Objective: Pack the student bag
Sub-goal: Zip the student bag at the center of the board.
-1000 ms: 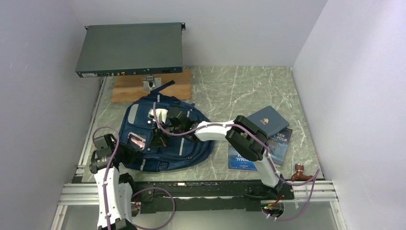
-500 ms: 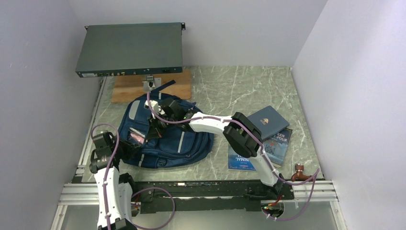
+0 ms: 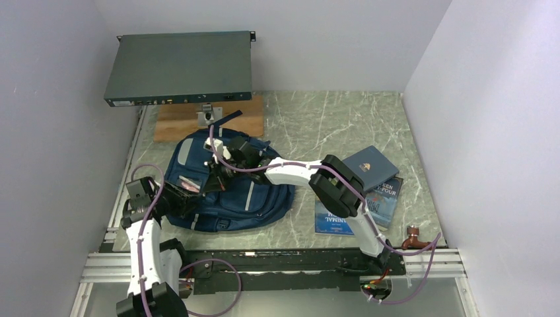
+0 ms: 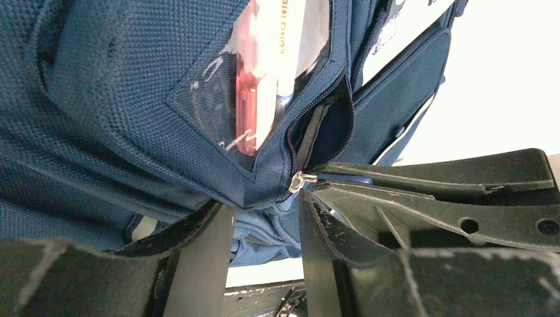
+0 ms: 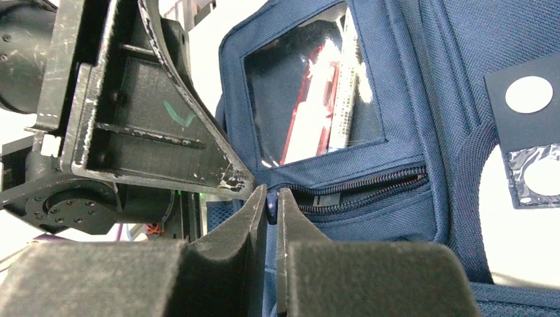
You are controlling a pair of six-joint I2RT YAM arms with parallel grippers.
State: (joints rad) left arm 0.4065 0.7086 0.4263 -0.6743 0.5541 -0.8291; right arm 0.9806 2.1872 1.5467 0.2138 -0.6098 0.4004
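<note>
Navy student bag — right pincer clamped on zip pull; left pincer part-open.

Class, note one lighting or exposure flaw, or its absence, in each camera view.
Top external: even, soft light, student bag sharp. Left wrist: background beyond the bag blown out white; glare streaks on the clear pocket window. Right wrist: that window glares over the red item; background blown out too.
</note>
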